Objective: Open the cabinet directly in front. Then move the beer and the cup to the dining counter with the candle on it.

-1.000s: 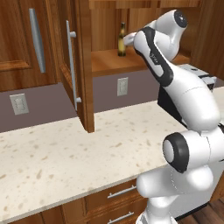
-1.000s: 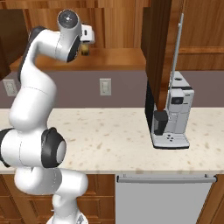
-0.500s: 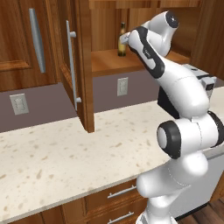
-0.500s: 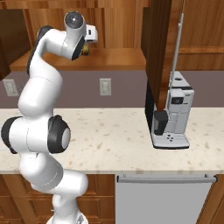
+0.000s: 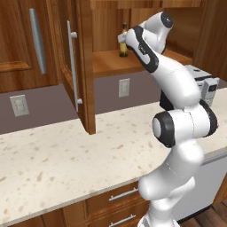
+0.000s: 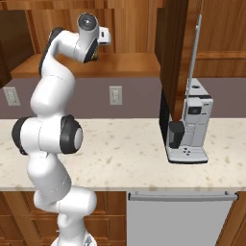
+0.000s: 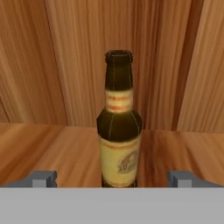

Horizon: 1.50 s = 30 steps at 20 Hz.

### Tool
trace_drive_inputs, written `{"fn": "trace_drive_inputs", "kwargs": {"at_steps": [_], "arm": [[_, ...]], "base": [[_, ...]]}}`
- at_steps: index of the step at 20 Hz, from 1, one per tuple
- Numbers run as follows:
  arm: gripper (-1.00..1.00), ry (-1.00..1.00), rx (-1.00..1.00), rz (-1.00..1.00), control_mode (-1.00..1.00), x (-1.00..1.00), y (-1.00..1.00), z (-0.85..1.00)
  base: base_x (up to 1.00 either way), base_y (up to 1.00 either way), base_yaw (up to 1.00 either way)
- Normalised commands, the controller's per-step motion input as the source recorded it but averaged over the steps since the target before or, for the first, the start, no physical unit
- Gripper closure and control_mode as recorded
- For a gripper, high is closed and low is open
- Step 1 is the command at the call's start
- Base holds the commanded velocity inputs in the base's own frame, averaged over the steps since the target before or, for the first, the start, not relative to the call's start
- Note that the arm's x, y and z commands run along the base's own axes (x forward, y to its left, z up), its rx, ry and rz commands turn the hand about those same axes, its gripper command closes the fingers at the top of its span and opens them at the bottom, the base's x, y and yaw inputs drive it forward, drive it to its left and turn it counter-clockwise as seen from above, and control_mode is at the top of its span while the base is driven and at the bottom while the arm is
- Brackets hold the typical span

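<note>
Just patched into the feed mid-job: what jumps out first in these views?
The white arm reaching up into the open cabinet, whose door stands swung out over the counter. In the hand view the beer stands upright on the wooden shelf, dead centre, with the gripper open and its fingertips spread wide to either side. A coffee machine sits on the counter at right.

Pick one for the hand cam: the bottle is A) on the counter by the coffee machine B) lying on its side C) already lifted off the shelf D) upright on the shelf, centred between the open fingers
D. In the hand view the bottle stands upright on the wooden cabinet shelf, with one of the fingers off to each side and clear of the glass.
</note>
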Motion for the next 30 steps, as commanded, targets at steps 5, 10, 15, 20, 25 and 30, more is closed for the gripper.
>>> {"fn": "trace_drive_inputs", "kwargs": {"at_steps": [5, 10, 15, 20, 25, 30], "arm": [[-1.00, 0.00, 0.00, 0.00, -1.00, 0.40, 0.00, -0.03], [-1.00, 0.00, 0.00, 0.00, -1.00, 0.20, 0.00, 0.00], [-1.00, 0.00, -0.01, 0.00, -1.00, 0.13, 0.01, 0.00], [-1.00, 0.00, -0.03, 0.00, -1.00, 0.07, 0.07, 0.00], [-1.00, 0.00, -0.04, 0.00, -1.00, 0.18, 0.12, -0.01], [-1.00, 0.00, -0.01, 0.00, -1.00, 0.18, 0.03, -0.03]], "base": [[0.00, 0.00, 0.00], [0.00, 0.00, 0.00], [0.00, 0.00, 0.00], [0.00, 0.00, 0.00], [0.00, 0.00, 0.00], [0.00, 0.00, 0.00]]}}
